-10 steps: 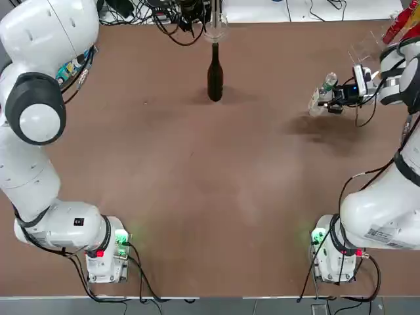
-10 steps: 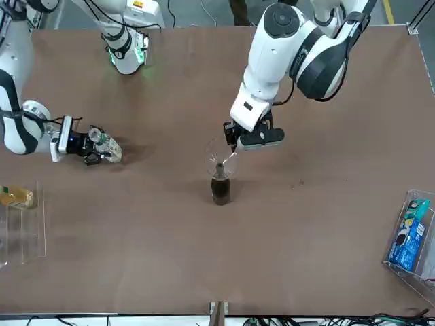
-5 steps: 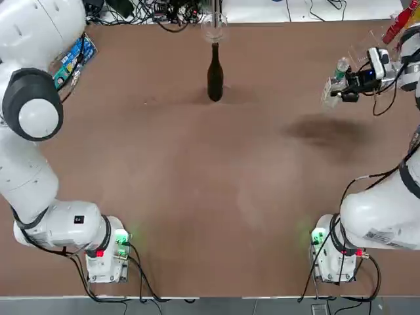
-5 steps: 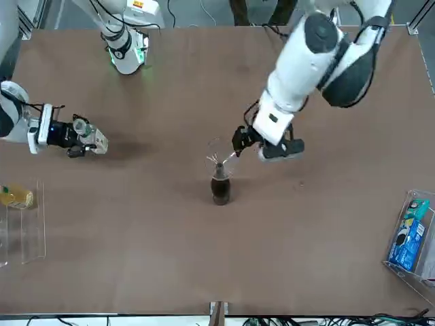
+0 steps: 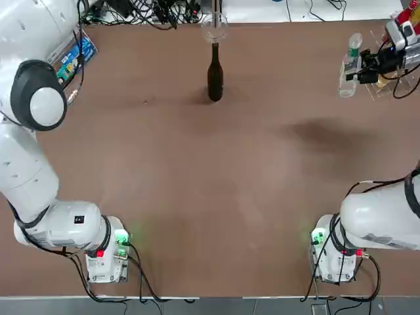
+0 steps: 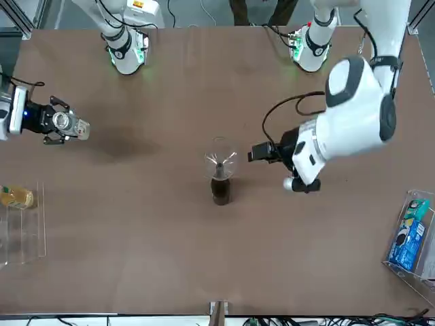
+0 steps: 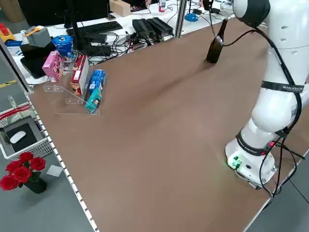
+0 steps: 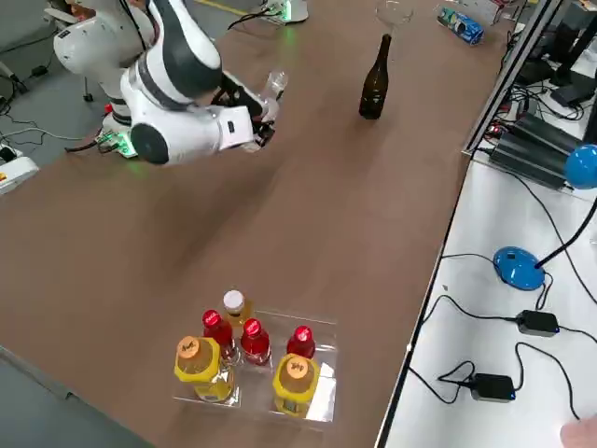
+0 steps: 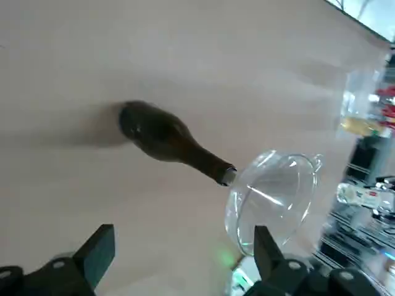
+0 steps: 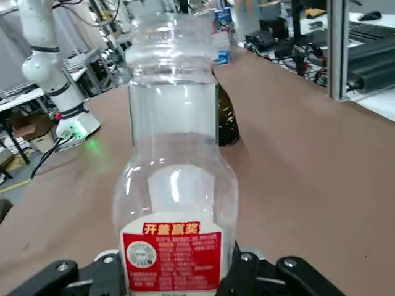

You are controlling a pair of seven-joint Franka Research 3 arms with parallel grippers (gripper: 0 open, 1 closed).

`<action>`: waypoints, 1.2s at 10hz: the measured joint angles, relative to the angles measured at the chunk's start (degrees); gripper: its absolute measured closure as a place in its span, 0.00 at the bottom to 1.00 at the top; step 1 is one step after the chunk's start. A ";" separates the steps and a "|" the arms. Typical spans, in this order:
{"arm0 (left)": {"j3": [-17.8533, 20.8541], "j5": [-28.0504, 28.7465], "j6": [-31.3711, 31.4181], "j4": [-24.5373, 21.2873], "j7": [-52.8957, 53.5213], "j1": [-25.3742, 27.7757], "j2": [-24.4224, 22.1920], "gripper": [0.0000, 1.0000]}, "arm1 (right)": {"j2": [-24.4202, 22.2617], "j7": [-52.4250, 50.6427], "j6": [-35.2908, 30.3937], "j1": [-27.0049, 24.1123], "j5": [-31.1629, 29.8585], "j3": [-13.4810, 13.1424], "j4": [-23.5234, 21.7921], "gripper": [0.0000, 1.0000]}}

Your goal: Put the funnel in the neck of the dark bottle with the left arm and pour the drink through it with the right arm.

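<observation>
- Funnel (image 6: 221, 163): clear smooth plastic, wide round cone, small tab on rim. Sits in the dark bottle's mouth, wide end up.
- Dark bottle (image 8: 375, 82): upright on the table, brown-black glass, glossy, slim neck widening to a round body. Can't read any writing on it.
- Left gripper (image 9: 182, 256): open, nothing between its black, flat-faced fingers. Near the funnel, on the left arm's side, not touching.
- Drink (image 10: 176, 179): clear ribbed-neck plastic bottle, colourless contents. Red-and-white label reads "开盖赢奖" in yellow characters on red; smaller print too fine to read. Round emblem at one side of the label.
- Right gripper (image 6: 58, 122): closed on the drink, holding it off to the robot's right, well apart from the dark bottle.
- Table (image 5: 197, 197): flat brown top, soft sheen.
- Right-side tray (image 8: 322, 401): clear plastic, thin walls. Holds red-capped bottles (image 8: 255, 341), two bottles with yellow collars and brown caps (image 8: 296, 385), and one yellowish bottle with a white cap (image 8: 234, 306). No brand readable.
- Left-side tray (image 7: 63, 108): clear too. Blue pack (image 7: 96, 83), red box (image 7: 79, 75), pink carton (image 7: 53, 66); print too small.
- Left arm (image 7: 277, 96): white rounded shells, black band with white lettering near the elbow.
</observation>
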 joint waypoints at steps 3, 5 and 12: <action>0.13 -1.03 0.17 0.04 15.97 0.11 6.36 0.01 | -5.49 13.46 5.76 1.22 -0.22 5.59 -0.01 0.48; 0.18 -1.03 -0.17 -0.03 26.00 0.36 6.89 0.01 | -8.37 23.00 9.44 1.53 -0.49 10.17 0.17 0.48; -2.16 -5.48 -0.14 -0.77 67.74 1.77 8.19 0.00 | -20.36 64.79 17.33 1.65 -12.97 27.03 2.56 0.47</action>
